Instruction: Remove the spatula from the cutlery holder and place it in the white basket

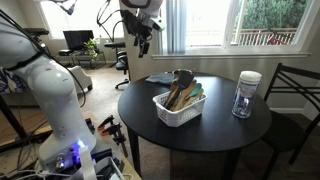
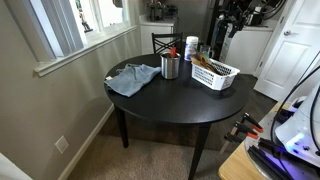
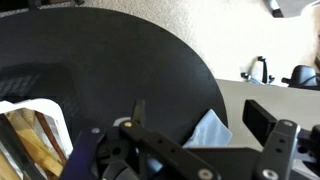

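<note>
With fingers (image 3: 262, 120) seemingly spread and empty, the gripper (image 1: 143, 44) is hovering, needing a sideways shift before a descent onto the spatula (image 2: 172, 53) well below them.

Entry, items only partly legible:

- We are logging the gripper (image 1: 143, 38) as too small in an exterior view to read how its jaws are standing. In the wrist view its dark body is crossing the bottom edge, blurred and cut off.
- We are finding the white basket (image 3: 22, 140) cropped by the left and bottom edges of the wrist view. Its wooden utensils (image 3: 35, 145) are overlapping, too blurred to separate.
- We are noting the blue cloth (image 3: 210, 130) lying partly hidden behind the gripper.
- We are noting the chair (image 1: 290, 90) running off the frame edge.
</note>
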Controlling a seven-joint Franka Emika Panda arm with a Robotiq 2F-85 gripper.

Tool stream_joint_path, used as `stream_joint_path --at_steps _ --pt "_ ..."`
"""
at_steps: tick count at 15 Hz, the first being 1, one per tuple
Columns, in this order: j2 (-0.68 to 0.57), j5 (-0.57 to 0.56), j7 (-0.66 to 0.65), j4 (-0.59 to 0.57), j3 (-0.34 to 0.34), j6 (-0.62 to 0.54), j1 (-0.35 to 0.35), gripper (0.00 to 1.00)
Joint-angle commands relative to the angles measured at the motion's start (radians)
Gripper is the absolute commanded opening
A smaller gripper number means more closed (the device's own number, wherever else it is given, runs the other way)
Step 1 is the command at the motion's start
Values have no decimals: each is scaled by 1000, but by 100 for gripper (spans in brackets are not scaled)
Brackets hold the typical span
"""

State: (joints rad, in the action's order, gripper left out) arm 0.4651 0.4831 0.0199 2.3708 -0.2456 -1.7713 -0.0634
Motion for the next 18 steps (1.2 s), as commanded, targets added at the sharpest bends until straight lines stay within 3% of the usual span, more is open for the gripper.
stream_joint_path --at_steps 1,11,18 --pt "-166 103 59 -157 -20 119 41 100" --pt "-562 242 7 -584 9 266 163 100" --pt "-685 285 -13 -731 36 316 237 100"
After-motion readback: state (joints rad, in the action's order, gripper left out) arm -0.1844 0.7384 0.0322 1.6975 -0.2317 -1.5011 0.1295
